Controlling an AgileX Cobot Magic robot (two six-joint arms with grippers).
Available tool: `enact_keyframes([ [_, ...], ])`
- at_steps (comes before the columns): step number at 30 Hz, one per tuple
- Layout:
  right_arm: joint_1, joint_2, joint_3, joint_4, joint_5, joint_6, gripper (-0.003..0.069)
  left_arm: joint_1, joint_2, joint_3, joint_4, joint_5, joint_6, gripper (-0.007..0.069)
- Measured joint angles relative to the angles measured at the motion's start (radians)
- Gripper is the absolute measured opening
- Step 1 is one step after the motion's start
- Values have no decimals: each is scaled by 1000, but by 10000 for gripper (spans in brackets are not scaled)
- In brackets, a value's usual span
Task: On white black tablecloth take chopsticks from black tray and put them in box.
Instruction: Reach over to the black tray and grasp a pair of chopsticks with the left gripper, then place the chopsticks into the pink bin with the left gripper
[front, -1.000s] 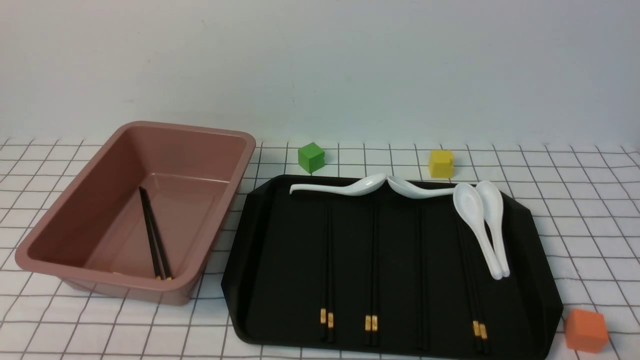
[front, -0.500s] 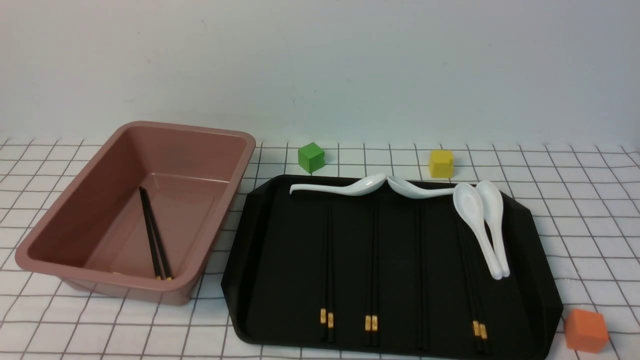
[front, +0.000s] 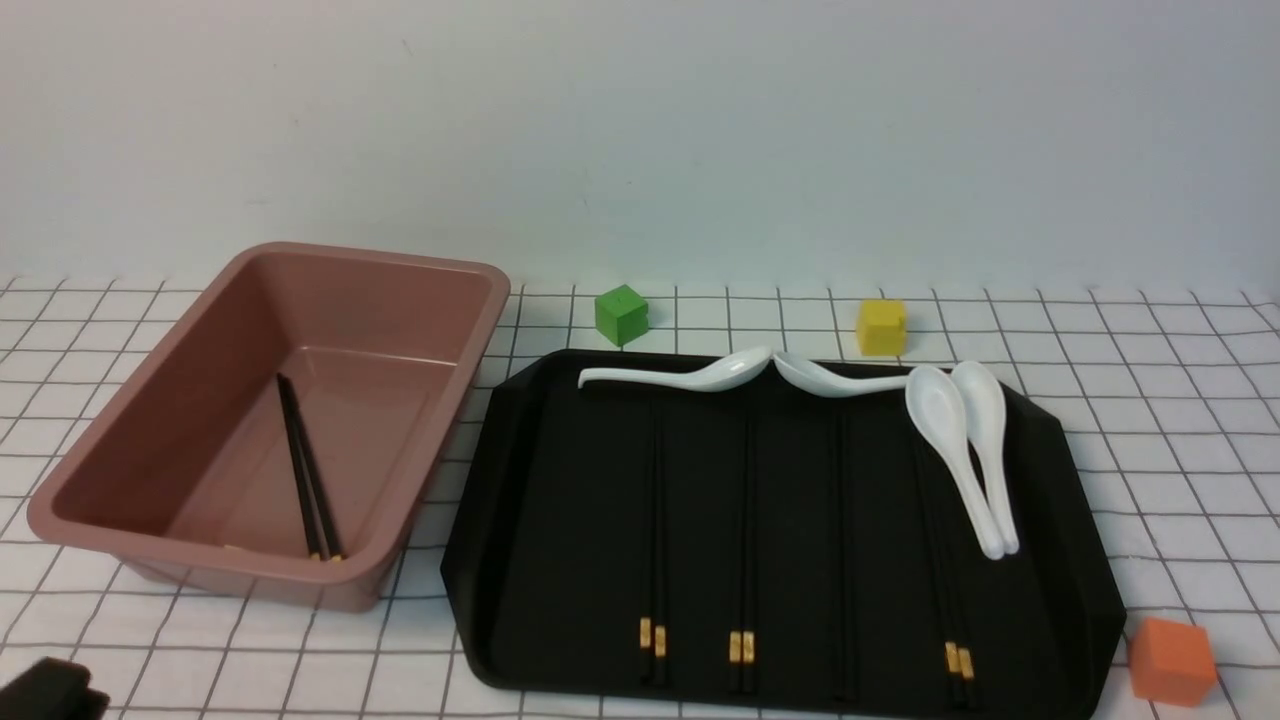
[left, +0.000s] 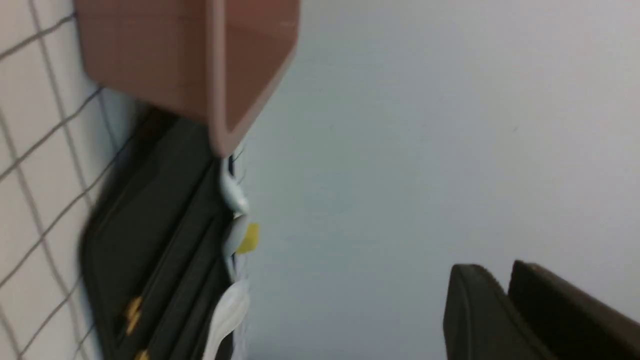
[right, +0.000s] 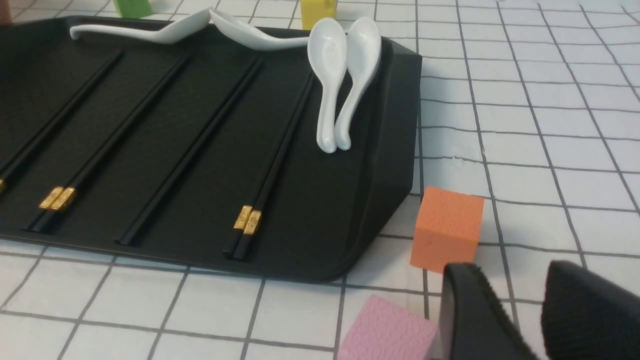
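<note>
On the tray (front: 580, 500), the chopsticks (front: 745, 530) lie flat, so the right hand (right: 510, 280) (spread apart, empty) may pinch just one.

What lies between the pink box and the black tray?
Only a narrow strip of bare tablecloth; the box and the tray do not touch. The front view shows it.

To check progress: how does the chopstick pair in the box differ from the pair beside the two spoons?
The boxed pair lies in the box, spread in a narrow V; the tray pair lies on the black tray, side by side. The tray pair's gold bands show; the boxed pair's barely do. Both are thin and black.
</note>
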Motion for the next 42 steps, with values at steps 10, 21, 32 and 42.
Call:
enact_keyframes([
  [10, 0, 0, 0, 0, 0, 0, 239, 0, 438, -491, 216, 469, 372, 15],
  [21, 0, 0, 0, 0, 0, 0, 239, -314, 1314, -942, 670, 811, 269, -1],
  [32, 0, 0, 0, 0, 0, 0, 239, -549, 1837, -1391, 929, 771, 61, 360],
  [42, 0, 0, 0, 0, 0, 0, 239, -602, 2178, -1686, 1135, 906, -14, 393],
])
